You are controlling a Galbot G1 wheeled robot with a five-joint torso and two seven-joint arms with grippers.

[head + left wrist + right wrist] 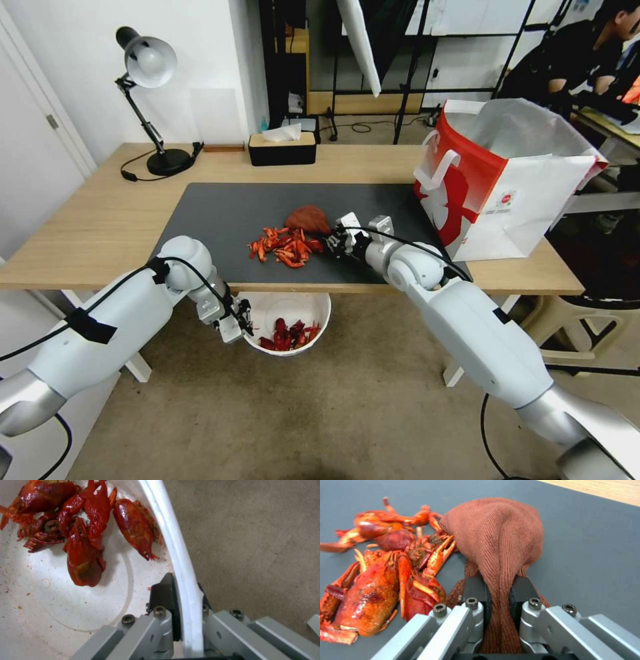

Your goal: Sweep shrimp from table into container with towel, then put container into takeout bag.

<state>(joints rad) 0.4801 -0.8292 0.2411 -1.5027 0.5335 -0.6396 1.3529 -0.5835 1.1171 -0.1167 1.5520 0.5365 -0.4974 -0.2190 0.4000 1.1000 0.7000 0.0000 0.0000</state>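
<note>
A pile of red-orange shrimp (285,246) lies on the dark mat near the table's (100,220) front edge. My right gripper (335,238) is shut on the rust-red towel (308,219), which rests on the mat touching the pile's far right side; the right wrist view shows the towel (500,537) pinched between the pads beside the shrimp (386,575). Below the table's front edge, my left gripper (241,325) is shut on the rim of the white container (310,307), which holds several shrimp (83,530). The rim (185,580) sits between the pads.
The white and red takeout bag (507,180) stands open at the table's right end. A black tissue box (282,148) and a desk lamp (150,100) stand along the back edge. Bare hard floor (333,413) lies under the container.
</note>
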